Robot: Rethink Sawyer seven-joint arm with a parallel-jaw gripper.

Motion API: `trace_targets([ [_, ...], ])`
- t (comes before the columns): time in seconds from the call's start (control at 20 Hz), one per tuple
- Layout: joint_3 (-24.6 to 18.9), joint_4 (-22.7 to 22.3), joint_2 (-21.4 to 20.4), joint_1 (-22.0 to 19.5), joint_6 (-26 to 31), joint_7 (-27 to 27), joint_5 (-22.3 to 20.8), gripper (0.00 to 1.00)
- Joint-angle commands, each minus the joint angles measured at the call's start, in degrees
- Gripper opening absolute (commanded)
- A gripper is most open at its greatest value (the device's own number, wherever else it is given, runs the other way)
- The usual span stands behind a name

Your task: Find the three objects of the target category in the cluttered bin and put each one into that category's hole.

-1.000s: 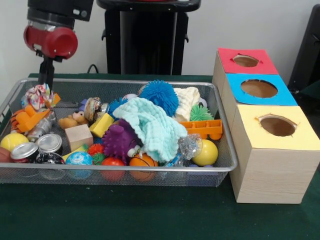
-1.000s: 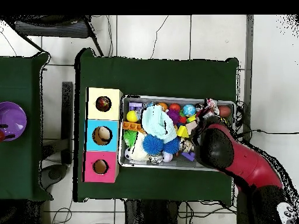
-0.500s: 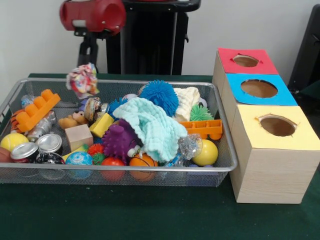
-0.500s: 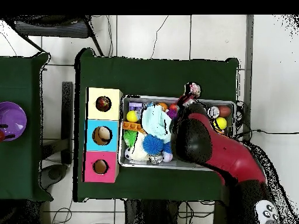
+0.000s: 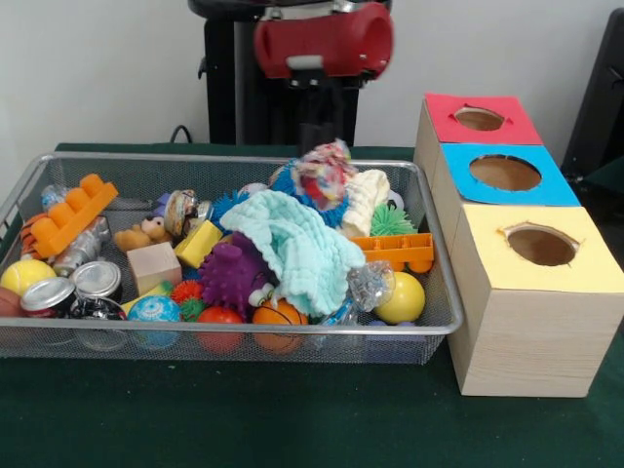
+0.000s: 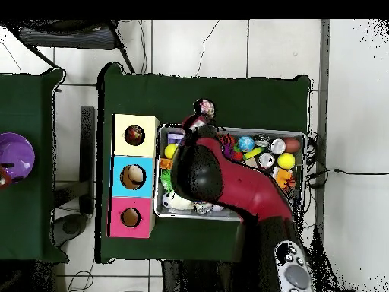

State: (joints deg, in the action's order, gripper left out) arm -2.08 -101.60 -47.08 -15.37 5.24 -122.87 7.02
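Note:
The cluttered bin (image 5: 234, 157) is a silver wire-mesh basket full of toys on the green table; it also shows in the overhead view (image 6: 295, 134). My gripper (image 5: 321, 154) hangs from the red arm above the bin's right half. It is shut on a multicoloured fabric ball (image 5: 325, 174), held in front of the blue spiky ball (image 5: 289, 179). In the overhead view the fabric ball (image 6: 203, 109) shows just past the arm's end, near the bin's far rim. Three boxes with round holes stand beside the bin: red (image 5: 483, 119), blue (image 5: 507, 174) and yellow (image 5: 541, 244).
The bin holds a mint cloth (image 5: 292, 239), a purple spiky toy (image 5: 232, 273), an orange brick (image 5: 68, 214), cans (image 5: 96, 280), a wooden cube (image 5: 154, 265) and a yellow ball (image 5: 402, 297). A purple bowl (image 6: 15, 156) sits on a side table.
My gripper has lifted the fabric ball out of the bin's left end and carried it across the bin towards the boxes.

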Motion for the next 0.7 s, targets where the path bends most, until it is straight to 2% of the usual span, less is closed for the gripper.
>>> trace_targets([
  [0.05, 2.6, 1.72, 3.06, 4.13, 1.79, -13.23, 5.72, 0.0],
  [0.45, 12.25, 4.06, 3.52, 15.12, 5.72, -15.46, 12.41, 0.0],
  [0.65, 14.67, 4.19, 5.69, 19.09, 3.85, -15.94, 15.97, 0.0],
  [0.7, 16.31, 5.13, 6.99, 21.72, 3.82, -16.76, 17.56, 0.0],
])
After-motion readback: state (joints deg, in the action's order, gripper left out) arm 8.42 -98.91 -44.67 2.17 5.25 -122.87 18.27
